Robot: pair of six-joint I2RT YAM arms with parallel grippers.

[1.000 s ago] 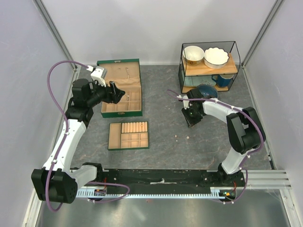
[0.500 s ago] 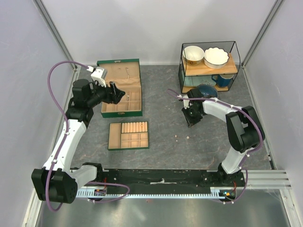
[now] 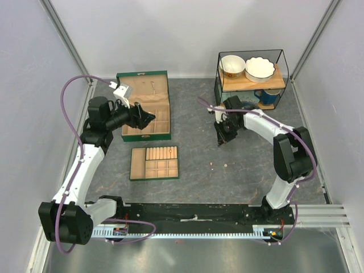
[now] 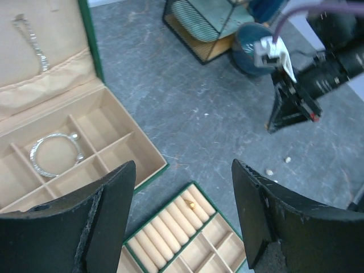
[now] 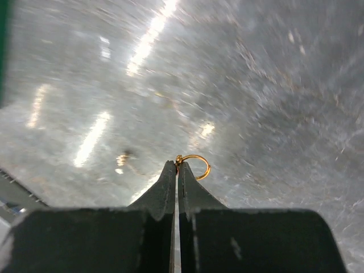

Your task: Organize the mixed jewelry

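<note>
Right tool is clamped fully closed on a thin gold ring. It is pinched by its small beaded end right at the fingertips, and the rest of the loop pokes out past the right finger. The grey counter behind it is blurred, so I can't tell if the ring touches it.

On the near side of that tool, toward the arm bases, three tiny pale pieces lie loose on the counter. They are close to each other and apart from the tool.

Left tool has its jaws spread wide with nothing between them, hovering clear of everything.
- Below its fingertips, toward the near side, is the loose insert tray. A tiny gold stud sits on the tray's padded rolls; the square cells I can see hold nothing.
- Off its left finger is the open green box, tan dividers inside. A silvery bangle lies flat in one middle compartment, rim close to the dividers.
- Further out on that side is the box lid, standing open and tilted back, with a thin chain on its lining.

Farthest out, beyond the right tool, is a black wire shelf with two pale bowls on the upper board. On the lower level sits a blue mug, and on the counter in front is a dark blue bowl, nearest that tool.
</note>
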